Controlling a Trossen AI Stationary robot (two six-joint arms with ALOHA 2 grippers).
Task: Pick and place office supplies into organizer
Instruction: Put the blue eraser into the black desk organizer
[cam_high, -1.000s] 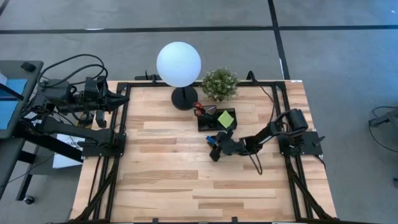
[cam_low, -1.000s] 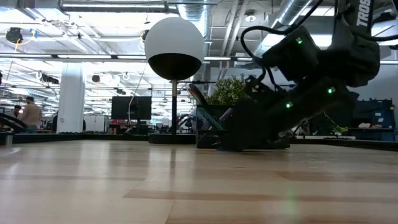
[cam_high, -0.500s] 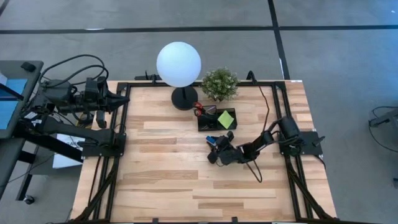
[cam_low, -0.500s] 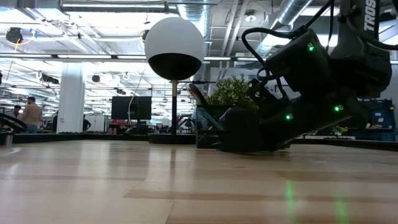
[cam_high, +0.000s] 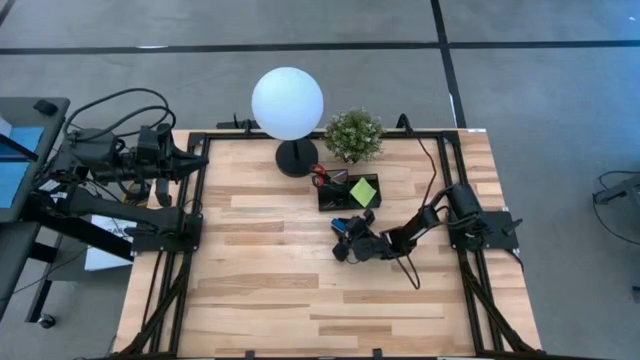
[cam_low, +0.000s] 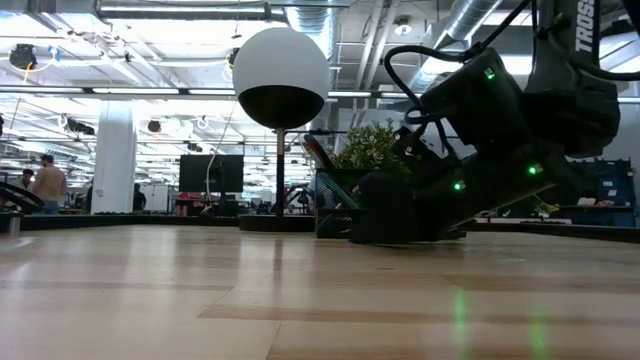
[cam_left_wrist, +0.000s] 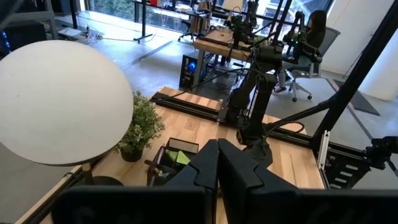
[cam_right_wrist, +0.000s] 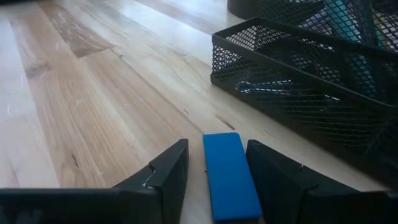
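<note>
1. On the pale plank table (cam_high: 270, 280), the right claw (cam_right_wrist: 214, 163) sits low near the middle, fingers apart with the blue eraser (cam_right_wrist: 229, 174) lying flat on the wood between them; I cannot tell whether they touch it.
2. Just ahead of that claw stands the black mesh organizer (cam_right_wrist: 298, 93), with pens resting inside and a teal one (cam_right_wrist: 348, 22) leaning up from it.
3. From above, a lime sticky pad (cam_high: 363, 190) lies in the organizer, and red scissor handles (cam_high: 318, 172) show at its far end.
4. Beyond the organizer are a small potted plant (cam_high: 353, 134) and a lamp (cam_high: 288, 104) with a white globe on a round black base.
5. The left claw (cam_left_wrist: 217, 163) waits, fingers pressed together, raised off the table's far-left corner, well away from the right claw.
6. Black rails frame the table; grey floor surrounds it.
7. The room behind is an open workshop with ceiling ducts, strip lights and desks. One person (cam_low: 46, 183) stands far off and another (cam_left_wrist: 311, 31) sits in a chair.
</note>
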